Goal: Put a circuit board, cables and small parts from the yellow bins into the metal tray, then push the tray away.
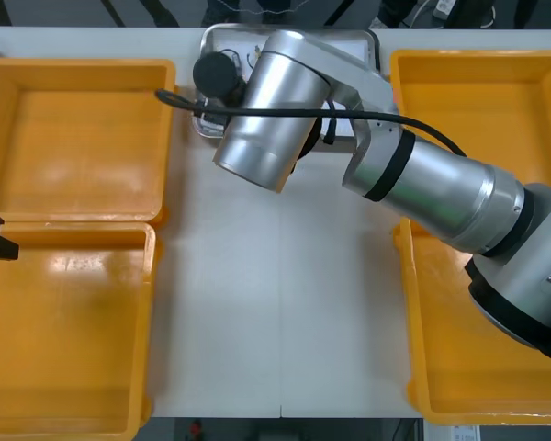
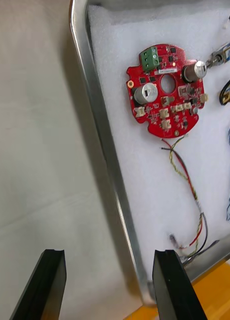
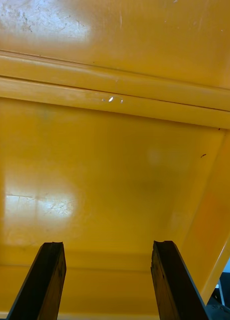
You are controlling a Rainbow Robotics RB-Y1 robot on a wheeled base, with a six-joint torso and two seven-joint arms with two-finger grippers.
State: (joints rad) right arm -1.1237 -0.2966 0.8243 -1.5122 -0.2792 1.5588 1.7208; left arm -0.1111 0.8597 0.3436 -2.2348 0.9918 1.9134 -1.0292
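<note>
Circuit board (image 2: 165,92) in tray (image 2: 102,150); right jaws apart, seemingly astride its rim

- right arm (image 1: 422,184) stretched diagonally forward, toward robot's left
- right gripper (image 2: 107,257): fingers apart, nothing held
- left gripper (image 3: 107,247): fingers apart, nothing held

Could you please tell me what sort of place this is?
Probably an electronics kitting bench: yellow bins flank a metal tray holding a red circuit board and cables, the right tool open by its rim, the left tool over a bin.
</note>
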